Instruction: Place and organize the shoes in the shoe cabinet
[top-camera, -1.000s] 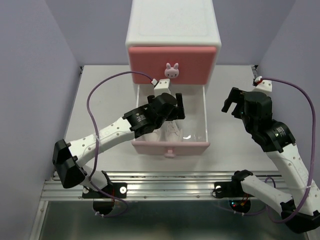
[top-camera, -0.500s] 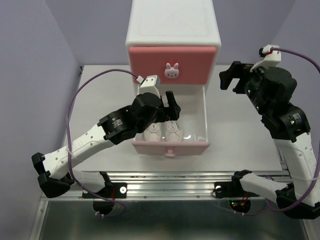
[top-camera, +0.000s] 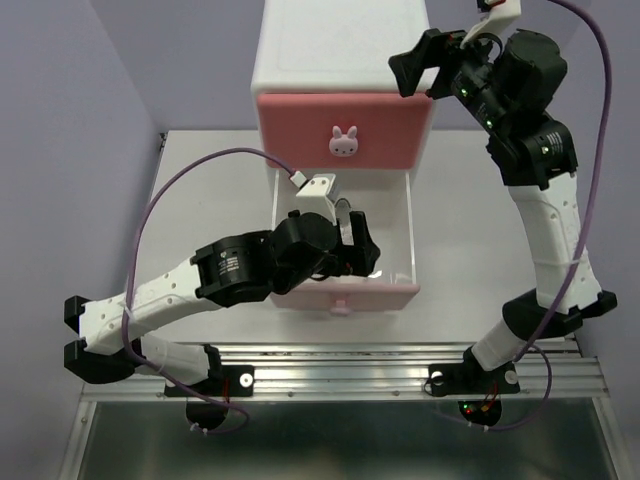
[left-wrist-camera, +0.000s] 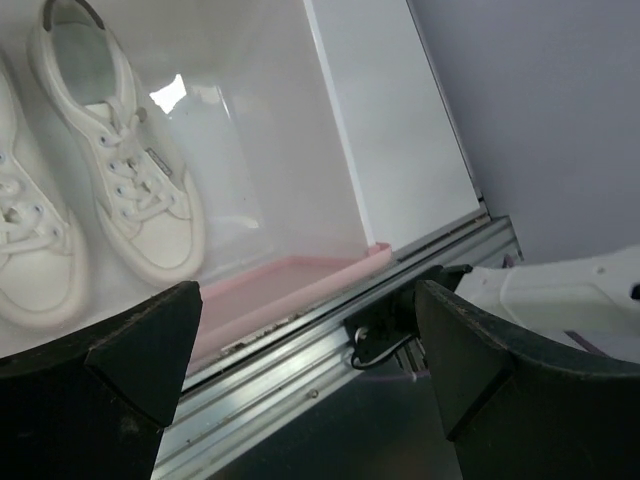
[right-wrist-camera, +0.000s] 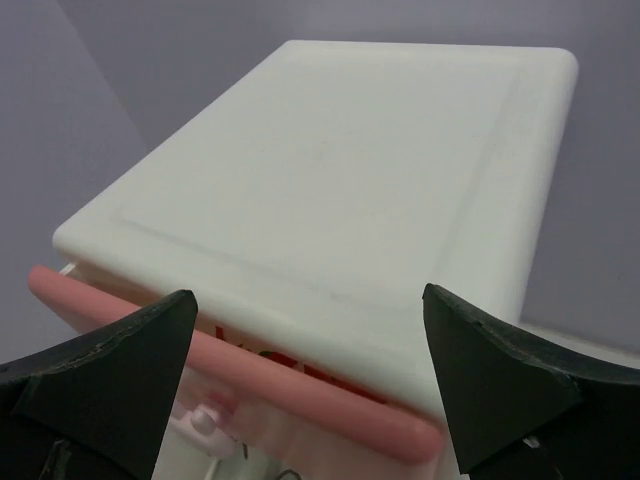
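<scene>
Inside the open drawer (left-wrist-camera: 300, 276), sneakers (left-wrist-camera: 135, 190) parallel, toes toward its front

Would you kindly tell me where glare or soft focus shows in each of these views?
Left wrist: a glare patch on the open drawer floor beside the white sneakers, which are sharp; the left gripper is dark and soft. Right wrist: the cabinet top is evenly lit, the right gripper blurred. Top external: even light, a faint reflection in the drawer.

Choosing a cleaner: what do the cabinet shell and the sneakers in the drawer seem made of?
Cabinet shell: moulded plastic, white, satin; rounded edges, soft sheen.
Sneakers: probably synthetic leather, white, matte, with woven laces; smooth upper, no visible weave.
</scene>
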